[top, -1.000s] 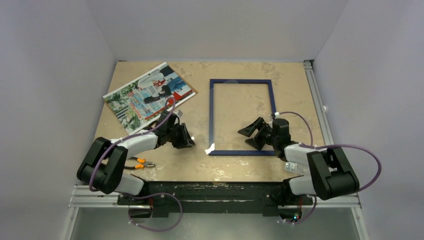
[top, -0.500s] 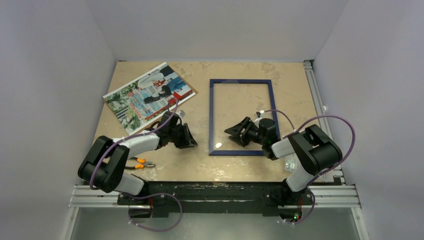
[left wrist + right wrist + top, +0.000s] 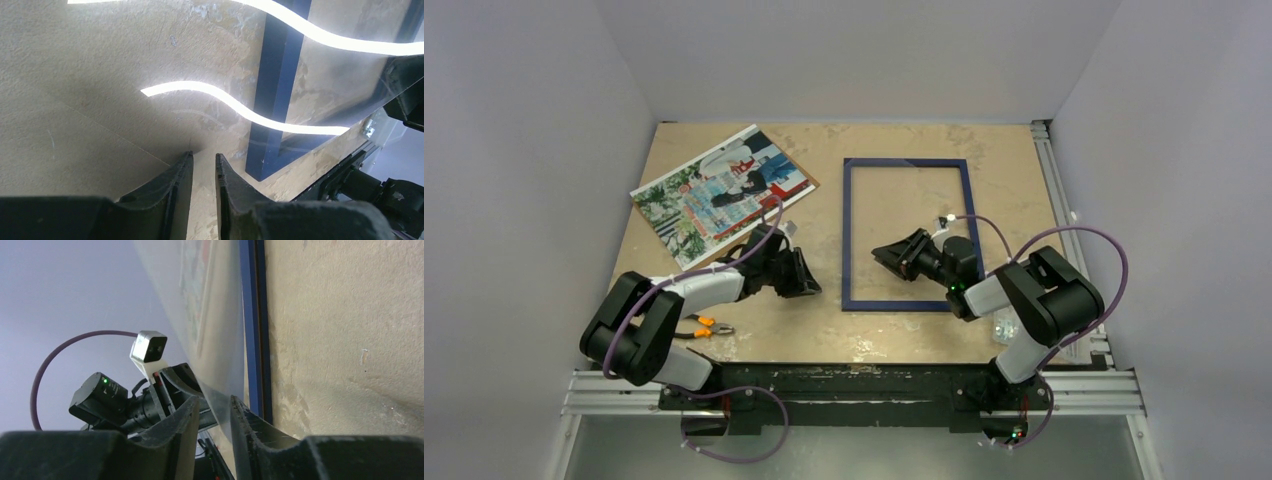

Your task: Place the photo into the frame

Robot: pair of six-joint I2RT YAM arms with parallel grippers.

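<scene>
The table (image 3: 1014, 180) bears the frame (image 3: 847, 220) lying flat, dark blue side up. Its long axis runs away from the arms, in front of the right arm. A clear pane (image 3: 220, 350) is tilted up off the frame and reaches out past its left rail, and curved light streaks suggest it is bowed. The photo (image 3: 719, 190) lies flat at the far left, well apart from the frame. It sits askew, with its long axis running from near-left to far-right. It lies beyond the left gripper (image 3: 203, 157), so the left arm is the nearer one to fetch it, and the frame is then off to that gripper's right. The photo is a thin colour print in red, blue and white, with green leaves at its near-left end.

Both the left gripper and the right gripper (image 3: 215, 402) have their fingers a narrow slit apart, with the pane's edge running into the gap. I cannot tell whether either one is pinching it.
</scene>
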